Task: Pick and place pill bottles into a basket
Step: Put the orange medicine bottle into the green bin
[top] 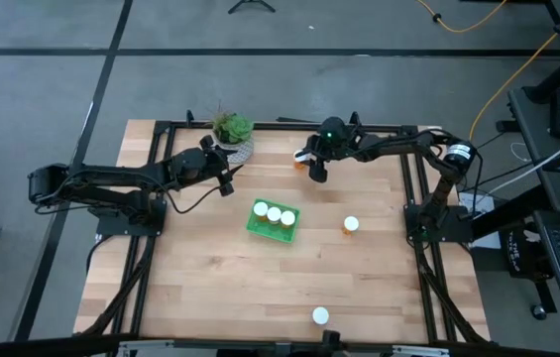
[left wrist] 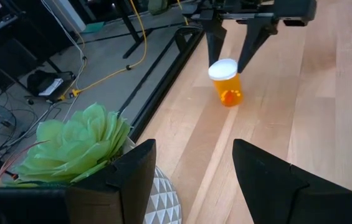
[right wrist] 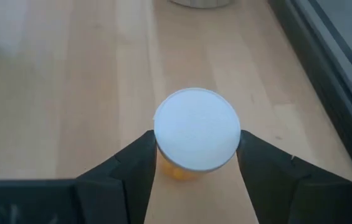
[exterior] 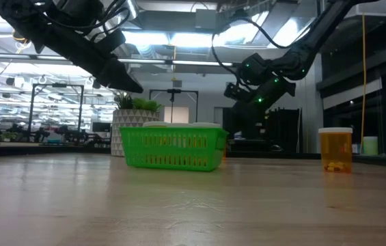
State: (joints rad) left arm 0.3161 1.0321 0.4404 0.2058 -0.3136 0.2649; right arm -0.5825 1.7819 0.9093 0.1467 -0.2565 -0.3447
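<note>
The green basket [top: 273, 220] stands mid-table with three white-capped pill bottles [top: 274, 213] upright in it; it also shows in the low view [exterior: 172, 147]. My right gripper [top: 311, 165] is closed on a bottle at the far side. Its fingers stand on either side of the upright orange bottle [right wrist: 195, 129], which stands on its base on the table in the left wrist view [left wrist: 225, 81]. My left gripper [left wrist: 191, 180] is open and empty, above the table beside the potted plant [top: 231, 129]. Two more bottles stand on the table, one right of the basket [top: 350, 225] and one near the front edge [top: 320, 315]. My right gripper holds the bottle from above, one finger [right wrist: 135, 165] on each side of its white cap [right wrist: 195, 129]. The fingers are closed against the cap's edge. The bottle stands upright on the table.
The potted plant [left wrist: 76, 146] in its white-patterned pot stands at the far edge, just left of the right gripper and under my left gripper. Black frame rails [top: 413, 198] run along the table's sides. Bare wood lies in front of the basket.
</note>
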